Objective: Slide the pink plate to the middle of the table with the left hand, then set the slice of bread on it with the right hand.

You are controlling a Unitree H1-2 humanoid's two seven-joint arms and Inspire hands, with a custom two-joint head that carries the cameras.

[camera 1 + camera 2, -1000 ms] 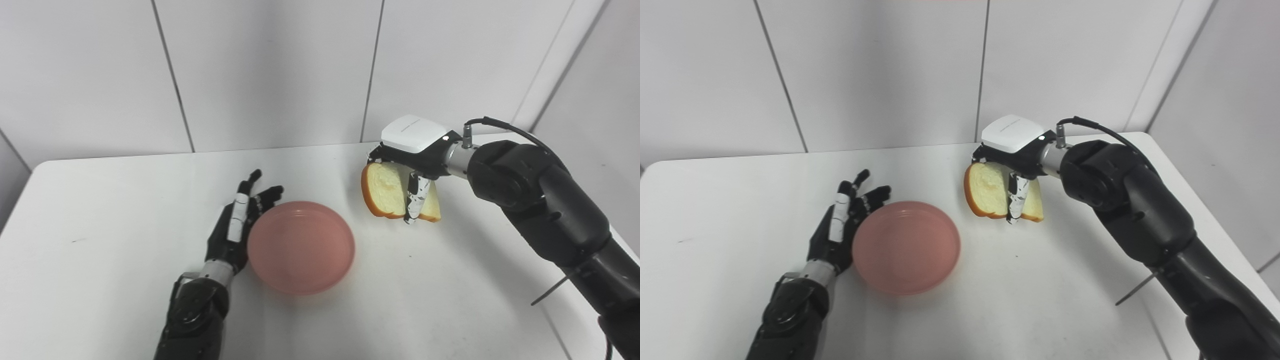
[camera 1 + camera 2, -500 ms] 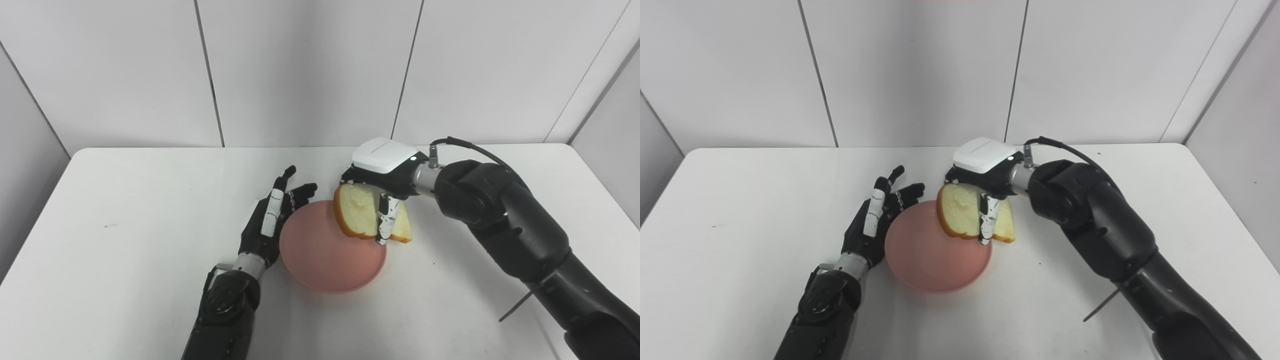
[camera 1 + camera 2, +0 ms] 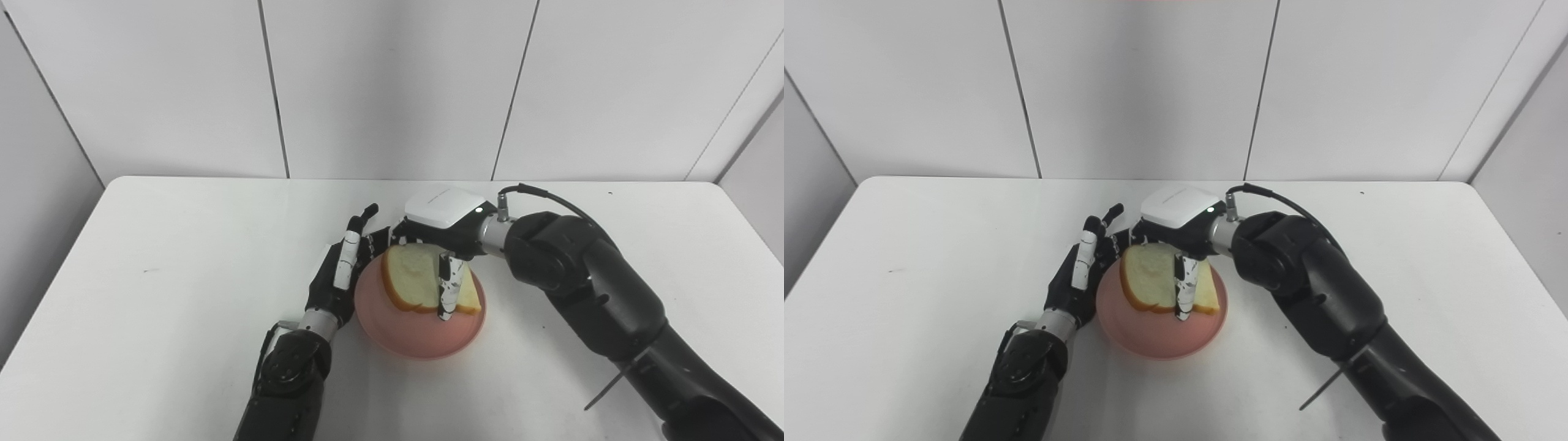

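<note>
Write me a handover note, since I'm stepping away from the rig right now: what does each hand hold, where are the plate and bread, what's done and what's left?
Left hand: open, resting against the left rim of the pink plate.
Right hand: shut on the slice of bread, holding it over the plate.
Plate: about mid-table, so the slide looks done.
Left: whether the bread already touches the plate is unclear; lower if needed, release, withdraw both hands.

The right hand [image 3: 442,228] covers the far edge of the bread slice [image 3: 416,286], whose underside is hidden, so it perhaps hangs just clear of the pink plate [image 3: 411,340], and both forearms are cut off below.
</note>
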